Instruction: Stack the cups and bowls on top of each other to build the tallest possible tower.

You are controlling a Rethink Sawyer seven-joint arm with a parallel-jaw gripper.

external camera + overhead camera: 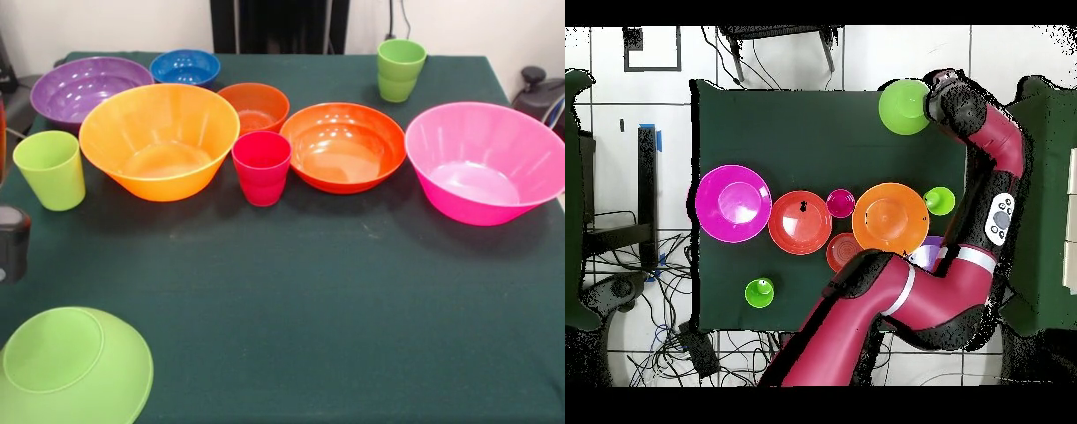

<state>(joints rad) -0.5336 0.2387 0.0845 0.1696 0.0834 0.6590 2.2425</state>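
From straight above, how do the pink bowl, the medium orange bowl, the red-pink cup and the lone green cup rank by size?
1. Pink bowl
2. Medium orange bowl
3. Red-pink cup and lone green cup: they look alike, so no ranking.

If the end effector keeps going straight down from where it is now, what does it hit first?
Probably the lime green bowl, rim-down at the table's corner. Overhead, the arm's end sits right beside it, partly over its edge. The end effector is already low, just above the table, but its exact alignment is unclear.

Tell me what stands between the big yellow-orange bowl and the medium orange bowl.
The red-pink cup stands between the yellow-orange bowl and the medium orange bowl; both views show it.
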